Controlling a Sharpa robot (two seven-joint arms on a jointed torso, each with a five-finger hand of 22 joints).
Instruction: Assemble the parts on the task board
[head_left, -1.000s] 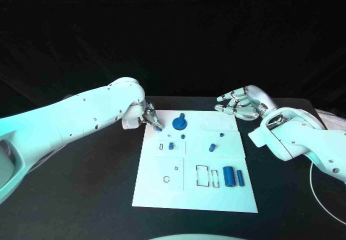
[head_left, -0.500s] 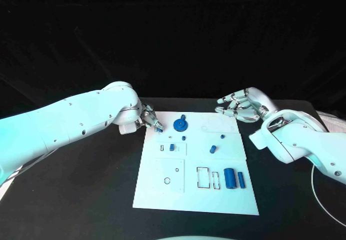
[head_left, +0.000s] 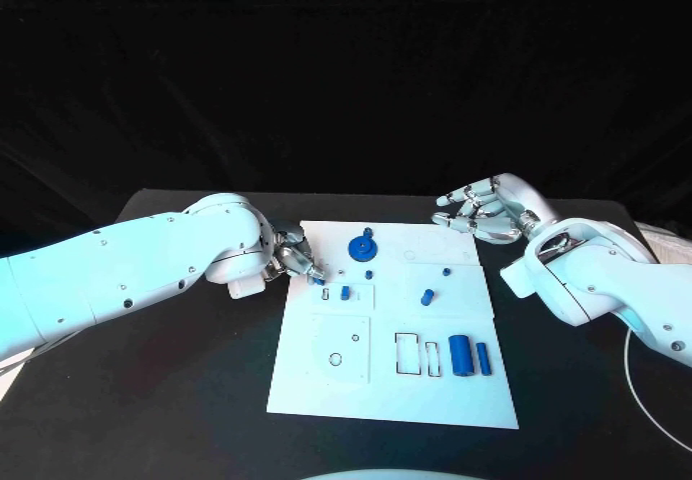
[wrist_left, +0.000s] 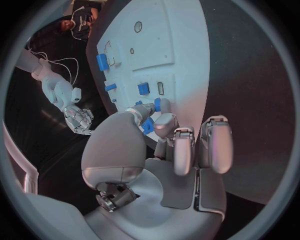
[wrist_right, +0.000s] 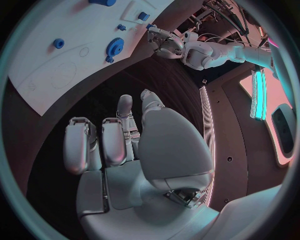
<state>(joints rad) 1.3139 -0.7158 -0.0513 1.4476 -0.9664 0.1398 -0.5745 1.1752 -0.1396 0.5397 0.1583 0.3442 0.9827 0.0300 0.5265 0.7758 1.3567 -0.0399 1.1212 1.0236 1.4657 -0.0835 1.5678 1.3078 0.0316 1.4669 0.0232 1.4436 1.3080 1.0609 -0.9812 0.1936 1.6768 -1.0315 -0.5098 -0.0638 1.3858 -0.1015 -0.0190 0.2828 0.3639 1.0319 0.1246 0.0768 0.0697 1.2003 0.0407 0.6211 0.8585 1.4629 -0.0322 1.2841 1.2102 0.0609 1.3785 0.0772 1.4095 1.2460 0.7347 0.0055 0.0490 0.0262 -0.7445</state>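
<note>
The black table (head_left: 188, 400) shows bare margins on every side of the white task board (head_left: 361, 395), widest on the left. The board's near half carries only outlines and, at its right, two upright blue bars (head_left: 467, 355). On the far half sit a blue gear (head_left: 362, 245), a small blue peg (head_left: 426, 296) and a blue block (head_left: 345, 292) beside a slot. The left hand (head_left: 293, 255) hangs over the board's far left corner, fingers bunched together; in the left wrist view its fingertips (wrist_left: 164, 120) pinch a small blue part (wrist_left: 147, 125), mostly hidden. The right hand (head_left: 480, 213) hovers beyond the far right corner, fingers curled loosely, apart and holding nothing (wrist_right: 112, 145).
</note>
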